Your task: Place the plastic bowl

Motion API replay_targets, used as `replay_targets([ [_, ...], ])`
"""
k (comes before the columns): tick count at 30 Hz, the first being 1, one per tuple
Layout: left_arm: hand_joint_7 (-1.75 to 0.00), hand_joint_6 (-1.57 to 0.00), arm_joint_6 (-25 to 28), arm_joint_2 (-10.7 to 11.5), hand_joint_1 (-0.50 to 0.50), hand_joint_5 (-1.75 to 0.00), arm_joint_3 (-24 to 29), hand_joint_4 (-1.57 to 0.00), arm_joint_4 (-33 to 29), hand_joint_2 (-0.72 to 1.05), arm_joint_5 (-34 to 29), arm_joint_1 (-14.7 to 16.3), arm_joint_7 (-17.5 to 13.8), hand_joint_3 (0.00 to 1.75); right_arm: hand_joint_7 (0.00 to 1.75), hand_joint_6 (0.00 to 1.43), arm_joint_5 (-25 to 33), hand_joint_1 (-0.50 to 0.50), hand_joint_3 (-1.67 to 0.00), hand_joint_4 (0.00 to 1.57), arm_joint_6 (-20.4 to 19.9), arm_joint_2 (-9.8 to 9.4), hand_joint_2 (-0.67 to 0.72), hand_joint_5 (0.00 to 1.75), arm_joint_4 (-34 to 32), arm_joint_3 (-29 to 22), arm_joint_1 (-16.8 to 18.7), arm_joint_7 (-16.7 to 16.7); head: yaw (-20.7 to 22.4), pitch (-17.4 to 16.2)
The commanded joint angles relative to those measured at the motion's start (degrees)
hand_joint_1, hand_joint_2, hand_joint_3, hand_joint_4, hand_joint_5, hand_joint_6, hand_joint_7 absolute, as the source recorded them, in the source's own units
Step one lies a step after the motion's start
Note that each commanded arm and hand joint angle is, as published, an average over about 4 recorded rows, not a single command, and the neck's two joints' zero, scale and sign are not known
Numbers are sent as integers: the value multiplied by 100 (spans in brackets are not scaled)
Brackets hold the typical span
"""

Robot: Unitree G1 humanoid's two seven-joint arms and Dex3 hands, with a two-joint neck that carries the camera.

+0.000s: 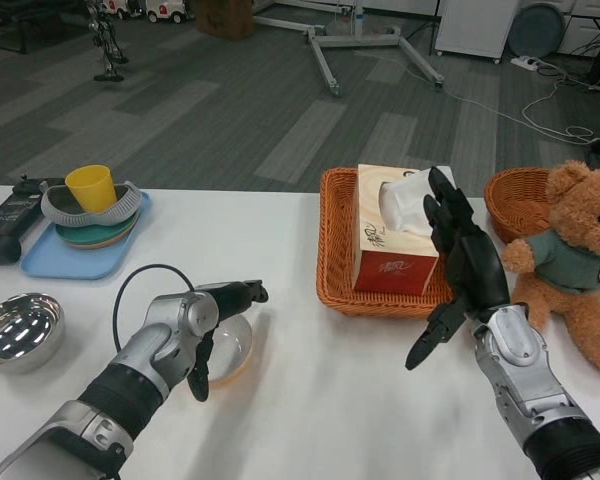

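Right now I see the plastic bowl [232,350] on the white table [320,400], directly under my left hand [215,318], whose fingers reach over its rim; whether they actually clasp it I cannot tell. My right hand [465,262] is raised with fingers spread, holding nothing, in front of the wicker basket [335,270] with the tissue box [395,232].

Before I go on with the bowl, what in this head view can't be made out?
- Plastic bowl: the left hand covers most of it; whether it's gripped or resting on the table is unclear.
- Tissue box: right hand hides its right side.
- Round basket: teddy bear hides part.
- Black device: cut off by left edge.
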Motion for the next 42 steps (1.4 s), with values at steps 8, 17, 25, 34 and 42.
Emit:
replay_targets([
  [8,-49,0,144,99,-50,-103,131,0,-619,105,99,196,-84,0,0,0,37,-42,0,0,-22,14,60,0,-22,-74,87,-6,4,5],
  [17,-59,0,252,99,-50,-67,388,0,-1199,105,38,236,-117,0,0,0,37,-42,0,0,-22,1,60,0,-17,-96,87,-6,34,-8],
  [25,-82,0,542,112,-50,-62,506,0,-1691,105,-160,218,-249,0,0,0,46,-42,0,0,-22,-12,60,0,0,-122,87,-6,31,4],
  [34,-91,0,634,7,-50,-56,1258,0,-2311,83,-1118,223,-126,0,0,0,46,-42,0,0,-22,-12,60,0,18,-140,74,-6,70,81],
  [42,-91,-21,-821,-191,-50,-36,2585,0,-2258,-2,-4045,280,564,0,0,0,46,-42,0,0,-22,-12,60,0,40,-166,30,-6,6,193],
])
